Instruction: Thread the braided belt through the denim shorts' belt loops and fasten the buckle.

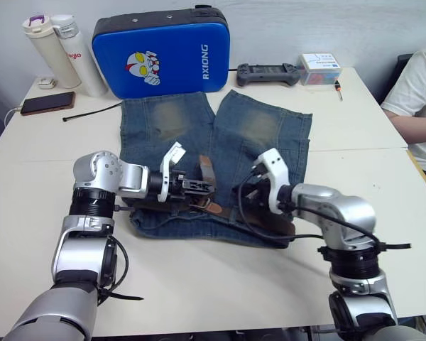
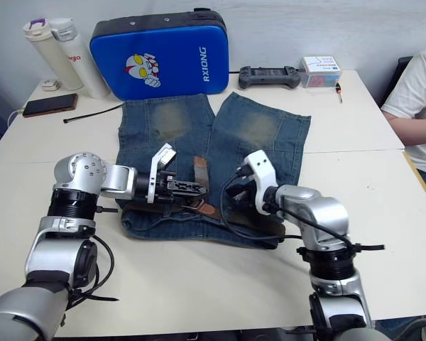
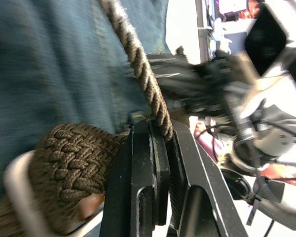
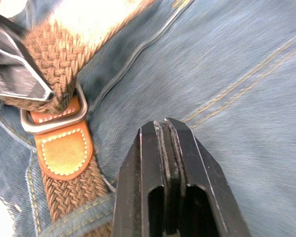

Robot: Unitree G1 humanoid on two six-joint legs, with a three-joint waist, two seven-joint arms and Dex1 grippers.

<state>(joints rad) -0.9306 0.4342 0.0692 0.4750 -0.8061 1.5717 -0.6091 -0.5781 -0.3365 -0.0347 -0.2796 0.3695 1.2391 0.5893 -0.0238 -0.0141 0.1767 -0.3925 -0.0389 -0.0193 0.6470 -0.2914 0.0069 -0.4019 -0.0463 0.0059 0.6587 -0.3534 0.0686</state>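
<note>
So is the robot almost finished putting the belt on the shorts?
Nearly. The dark-brown braided belt already lies along the waistband of the faded blue denim shorts, though the loops are too hidden to check. Right now the left tool is shut on the belt's free end at the silver metal buckle. The right tool is shut, holding nothing. Left: closing the buckle.

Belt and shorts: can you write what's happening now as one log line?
left gripper: shut on braided belt | right gripper: shut, empty, over denim shorts | buckle: on waistband
</note>
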